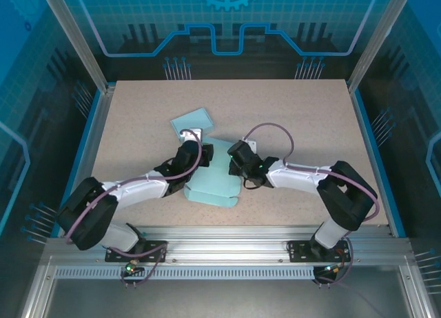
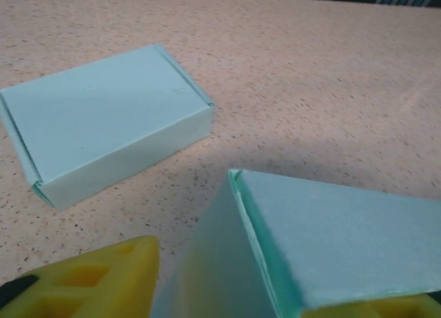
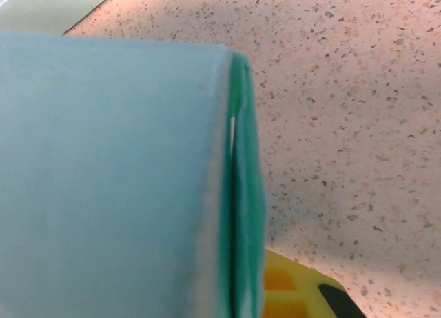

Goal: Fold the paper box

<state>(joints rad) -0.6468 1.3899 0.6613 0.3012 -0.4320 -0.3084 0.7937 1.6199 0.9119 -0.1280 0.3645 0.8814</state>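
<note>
The paper box [image 1: 215, 183], light teal and partly folded, lies at the table's middle between both grippers. In the left wrist view a raised corner of the paper box [image 2: 324, 242] stands between the yellow fingers [image 2: 96, 280] of my left gripper [image 2: 272, 280]. The jaws are apart, and the left finger is clear of the wall. My left gripper [image 1: 198, 154] is at the box's back left. My right gripper [image 1: 236, 167] is at its right side. In the right wrist view my right gripper [image 3: 241, 283] is shut on the doubled side wall [image 3: 242, 194], with one yellow finger [image 3: 296, 290] against it.
A second teal box [image 1: 191, 121], fully closed, lies behind the left gripper; it appears as a closed box [image 2: 103, 125] in the left wrist view. Speckled tabletop [image 1: 310, 118] stretches to the right and back. Blue rails and glass walls enclose the table.
</note>
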